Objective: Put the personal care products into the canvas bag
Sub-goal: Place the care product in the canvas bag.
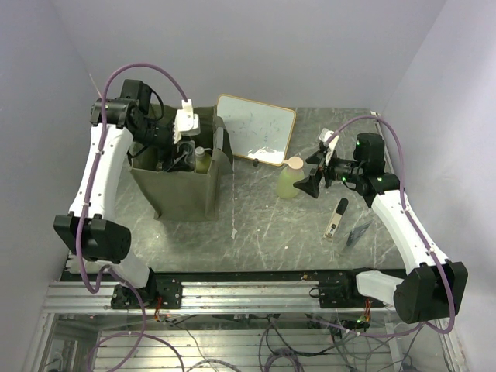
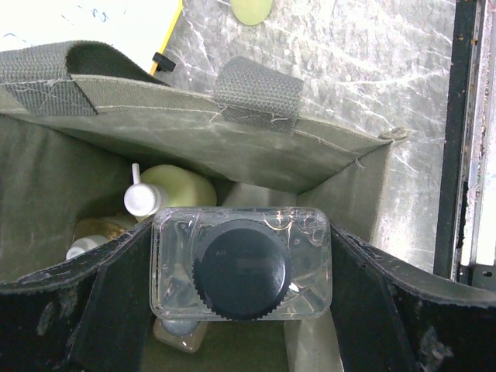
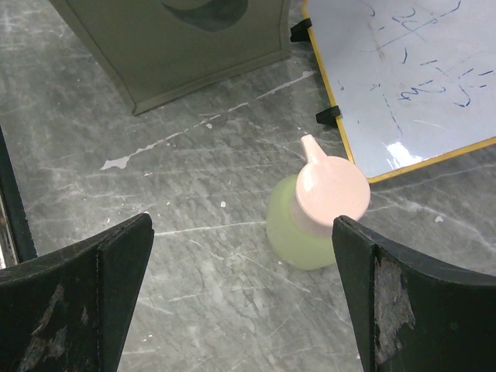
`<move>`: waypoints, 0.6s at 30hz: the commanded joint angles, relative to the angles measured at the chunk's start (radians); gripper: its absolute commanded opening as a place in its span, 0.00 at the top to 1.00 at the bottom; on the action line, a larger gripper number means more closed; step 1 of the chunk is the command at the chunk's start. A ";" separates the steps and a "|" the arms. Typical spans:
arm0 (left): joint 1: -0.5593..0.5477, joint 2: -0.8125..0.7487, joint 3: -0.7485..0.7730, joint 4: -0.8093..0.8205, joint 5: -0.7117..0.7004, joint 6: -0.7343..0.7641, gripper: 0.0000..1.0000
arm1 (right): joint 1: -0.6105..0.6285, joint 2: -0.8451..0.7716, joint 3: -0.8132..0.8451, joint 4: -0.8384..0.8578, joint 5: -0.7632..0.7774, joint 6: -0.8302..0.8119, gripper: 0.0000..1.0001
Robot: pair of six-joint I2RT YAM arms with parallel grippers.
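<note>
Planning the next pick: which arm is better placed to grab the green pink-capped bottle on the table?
Right. The right gripper hovers open just above the green bottle, while the left gripper is clamped on a clear bottle over the bag.

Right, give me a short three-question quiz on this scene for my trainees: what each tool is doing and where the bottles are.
1. True or false: the right tool is shut on the pink-capped green bottle.
2. What does the left tool grip at the mouth of the canvas bag? A) a sponge B) a clear bottle with a black cap C) a mug
3. Fill in: the pink-capped green bottle stands on the table next to the ______.
Key: 1 false, its jaws stand open and it grips nothing; 2 B; 3 whiteboard.
</note>
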 commanded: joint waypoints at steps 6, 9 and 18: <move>0.003 0.073 0.030 0.110 0.197 0.018 0.93 | 0.002 0.003 -0.022 0.025 -0.010 -0.007 0.00; 0.001 0.103 0.031 0.094 0.203 0.040 0.93 | 0.002 0.006 -0.025 0.025 -0.011 -0.008 0.00; -0.032 0.165 -0.004 0.022 0.187 0.169 0.93 | 0.001 0.017 -0.027 0.028 -0.011 -0.006 0.00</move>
